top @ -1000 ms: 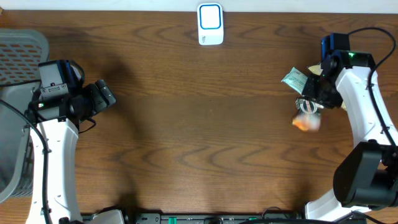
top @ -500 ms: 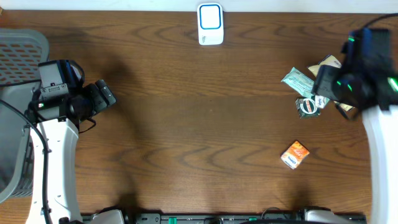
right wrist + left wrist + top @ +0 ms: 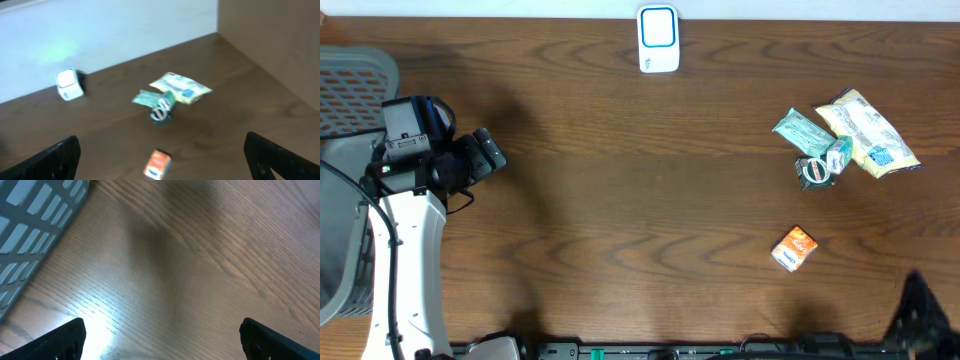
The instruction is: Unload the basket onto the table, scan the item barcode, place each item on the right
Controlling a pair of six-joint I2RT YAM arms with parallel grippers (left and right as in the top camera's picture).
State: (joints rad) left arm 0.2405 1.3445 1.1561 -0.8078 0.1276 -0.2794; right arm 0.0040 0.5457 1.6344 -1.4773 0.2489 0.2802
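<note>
The small boxy orange carton (image 3: 794, 248) lies flat on the wood-grain bench (image 3: 620, 200), apart from both arms and well away from the white, rounded scanner (image 3: 658, 39) at the far edge. Near it sit a crinkled yellow packet (image 3: 868, 133), a green foil sachet (image 3: 798, 130) and a dark round tin (image 3: 815, 173). The left tool (image 3: 161, 325) and right tool (image 3: 161, 137) both gape wide, holding nothing; a grey slatted basket (image 3: 350, 80) stands beside the left arm
</note>
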